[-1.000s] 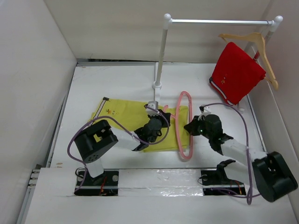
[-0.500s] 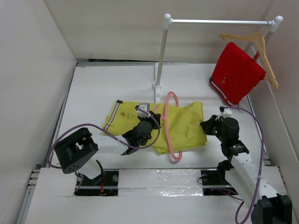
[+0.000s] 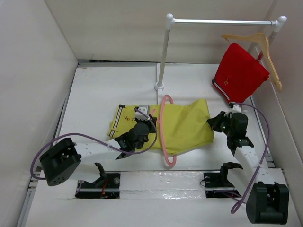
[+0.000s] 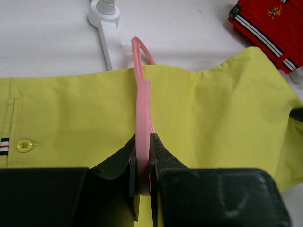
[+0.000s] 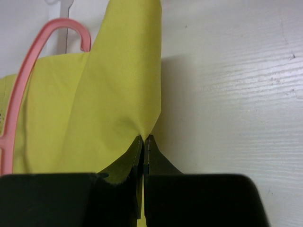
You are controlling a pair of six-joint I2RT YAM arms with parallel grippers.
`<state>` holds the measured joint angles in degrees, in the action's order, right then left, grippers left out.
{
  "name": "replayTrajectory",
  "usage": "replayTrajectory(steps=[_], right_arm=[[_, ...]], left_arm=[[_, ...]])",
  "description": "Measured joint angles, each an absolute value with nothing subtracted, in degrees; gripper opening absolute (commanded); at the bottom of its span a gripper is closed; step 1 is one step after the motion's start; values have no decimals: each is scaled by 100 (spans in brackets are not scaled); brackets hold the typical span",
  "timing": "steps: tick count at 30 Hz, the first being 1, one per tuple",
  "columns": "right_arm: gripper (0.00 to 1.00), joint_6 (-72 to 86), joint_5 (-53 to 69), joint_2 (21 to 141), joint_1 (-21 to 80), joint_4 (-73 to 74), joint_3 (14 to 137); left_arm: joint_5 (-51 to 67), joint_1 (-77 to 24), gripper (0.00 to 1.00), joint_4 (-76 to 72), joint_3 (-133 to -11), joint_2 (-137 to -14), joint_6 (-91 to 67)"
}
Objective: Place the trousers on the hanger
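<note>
Yellow-green trousers [image 3: 185, 124] lie flat mid-table, striped waistband at 9 o'clock, pink hanger [image 3: 164, 137] crossing their middle. Left gripper [image 4: 143, 144] clamps the hanger; right gripper [image 5: 143, 140] pinches the trousers' 3 o'clock edge. Bare table [image 3: 94, 90] lies toward 11 o'clock.

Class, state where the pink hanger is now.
Mid-table in the top view, the pink hanger crosses the yellow-green trousers, pinched by the left end effector, its hook pointing toward the waistband.

Nothing written could be read anywhere; the small gold emblem [image 4: 273, 8] on the folded red cloth garment [image 4: 262, 21] was too blurred.
</note>
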<state>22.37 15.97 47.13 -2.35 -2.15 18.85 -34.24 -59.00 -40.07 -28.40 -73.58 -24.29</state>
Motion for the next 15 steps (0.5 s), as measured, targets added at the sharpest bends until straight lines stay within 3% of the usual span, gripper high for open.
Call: replayTrajectory(steps=[15], right_arm=[[0, 2276, 1914, 5306, -475, -821, 2106]], left_arm=[[-3616, -5902, 0, -3179, -2788, -6775, -2279]])
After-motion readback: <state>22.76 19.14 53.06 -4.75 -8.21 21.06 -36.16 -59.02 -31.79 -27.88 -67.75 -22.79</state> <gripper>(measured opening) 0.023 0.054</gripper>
